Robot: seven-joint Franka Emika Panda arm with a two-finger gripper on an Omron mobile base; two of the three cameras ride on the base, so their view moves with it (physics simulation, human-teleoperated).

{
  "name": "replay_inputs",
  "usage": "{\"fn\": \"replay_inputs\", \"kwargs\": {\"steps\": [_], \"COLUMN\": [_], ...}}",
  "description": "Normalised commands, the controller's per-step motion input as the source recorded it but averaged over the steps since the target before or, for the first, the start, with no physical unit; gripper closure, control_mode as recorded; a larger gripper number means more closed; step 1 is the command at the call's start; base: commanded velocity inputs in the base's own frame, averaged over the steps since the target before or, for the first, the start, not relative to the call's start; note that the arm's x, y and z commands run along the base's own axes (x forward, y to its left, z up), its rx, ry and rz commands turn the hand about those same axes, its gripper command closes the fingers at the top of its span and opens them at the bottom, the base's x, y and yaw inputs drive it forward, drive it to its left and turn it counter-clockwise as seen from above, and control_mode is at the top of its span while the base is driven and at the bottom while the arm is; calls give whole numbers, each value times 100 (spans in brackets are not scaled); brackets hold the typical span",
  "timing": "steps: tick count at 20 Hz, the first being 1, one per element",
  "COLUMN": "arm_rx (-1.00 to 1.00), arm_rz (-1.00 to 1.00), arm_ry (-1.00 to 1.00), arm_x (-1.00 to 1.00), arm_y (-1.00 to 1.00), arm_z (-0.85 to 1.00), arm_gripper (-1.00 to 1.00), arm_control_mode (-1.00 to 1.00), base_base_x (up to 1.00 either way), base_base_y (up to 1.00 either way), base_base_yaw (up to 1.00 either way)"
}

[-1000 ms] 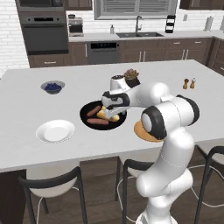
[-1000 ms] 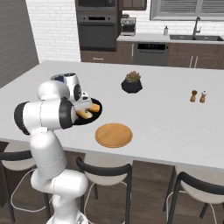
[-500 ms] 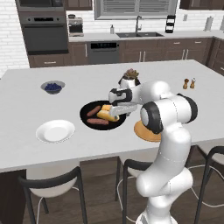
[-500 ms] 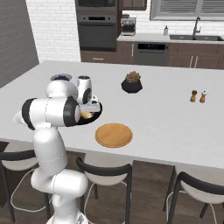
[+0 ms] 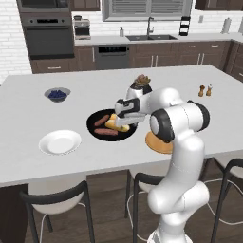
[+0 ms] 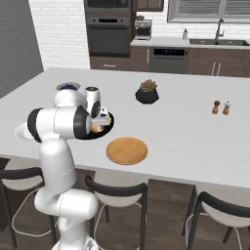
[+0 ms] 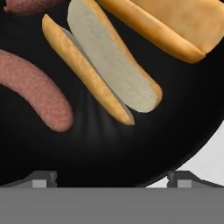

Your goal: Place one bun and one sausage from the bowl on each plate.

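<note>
Since the earlier frames, the arm had shifted its hand only slightly, still hanging low over the buns in the black bowl, while the dishes themselves lay where they had been. From the left base view the gripper [image 5: 124, 117] sat just over the yellow buns [image 5: 116, 124] at the bowl's right half, with two sausages [image 5: 105, 132] lying to their left inside the same dish. From the right base view the hand hid most of the bowl [image 6: 108, 128], and a sliver of bun [image 6: 95, 129] peeked out beside it. In the hand view a split bun [image 7: 103, 62] lay open across the black dish [image 7: 109, 148], a second bun [image 7: 175, 24] lay beyond it toward the top right, and a sausage [image 7: 37, 90] lay beside the split bun without touching it. The two finger tips [image 7: 42, 178] stood wide apart at the bottom corners of that view, spread, with nothing between them. The white plate [image 5: 60, 142] rested on the counter [image 5: 38, 114] well left of the bowl, bare. The tan wooden plate [image 6: 127, 150] lay just right of the bowl, also bare, partly hidden by the arm in the left base view.
</note>
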Motion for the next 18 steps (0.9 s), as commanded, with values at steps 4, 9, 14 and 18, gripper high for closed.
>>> {"fn": "replay_inputs", "kwargs": {"steps": [4, 9, 14, 18], "arm_rx": [0, 0, -2, -2], "arm_rz": [0, 0, 0, 0], "arm_ry": [0, 0, -1, -6], "arm_x": [13, 8, 2, 18], "arm_y": [5, 0, -4, 0], "arm_z": [-16, -10, -17, -10], "arm_gripper": [-100, -100, -100, -100], "arm_control_mode": [-100, -100, -100, -100], "base_base_x": [0, 0, 0, 0], "base_base_y": [0, 0, 0, 0], "base_base_yaw": [0, 0, 0, 0]}}
